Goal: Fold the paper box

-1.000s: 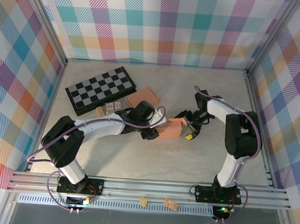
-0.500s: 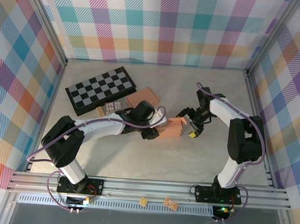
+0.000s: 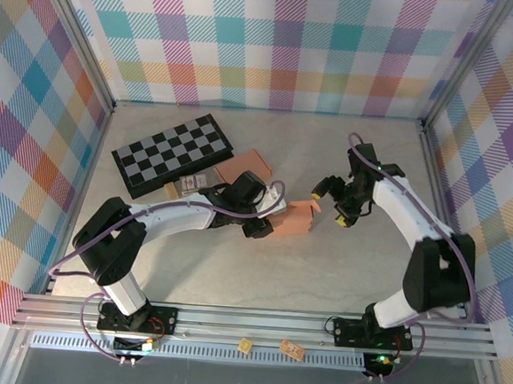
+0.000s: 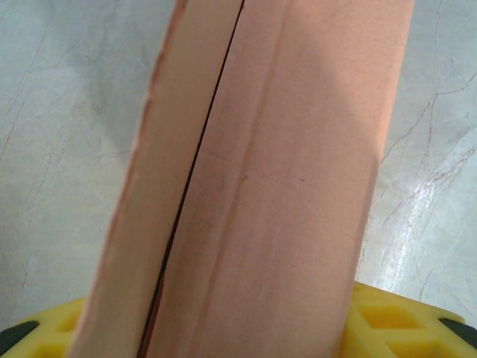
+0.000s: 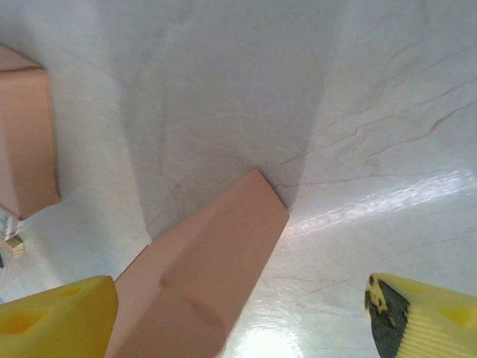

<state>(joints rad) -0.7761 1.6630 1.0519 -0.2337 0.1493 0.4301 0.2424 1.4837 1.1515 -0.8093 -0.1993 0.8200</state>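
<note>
Paper box (image 3: 295, 218): salmon cardboard lying at the centre of the top view on the pale marbled table (image 3: 232, 270), with one pointed flap sticking out at its right end
Left gripper (image 3: 259, 225): at the box's left end and clamped on it; in the left wrist view the cardboard runs up the middle of the frame from between the yellow fingers (image 4: 406, 324) at the bottom edge, a dark seam dividing two panels
Right gripper (image 3: 336, 205): just right of the box's flap in the top view, jaws spread wide, gripping nothing
Flap in the right wrist view: rises from the lower left toward the centre, close against the yellow finger at the lower left; bare table separates it from the finger at the lower right
Second cardboard piece (image 3: 245, 164): same salmon colour, flat, just above and left of the box
Chessboard (image 3: 172, 152): black and grey, upper left of the table, set at an angle
Small card (image 3: 190, 184): beside the chessboard's lower right edge, too small to read
Tan tags (image 3: 290, 347): two, on the rail at the bottom centre of the top view
</note>
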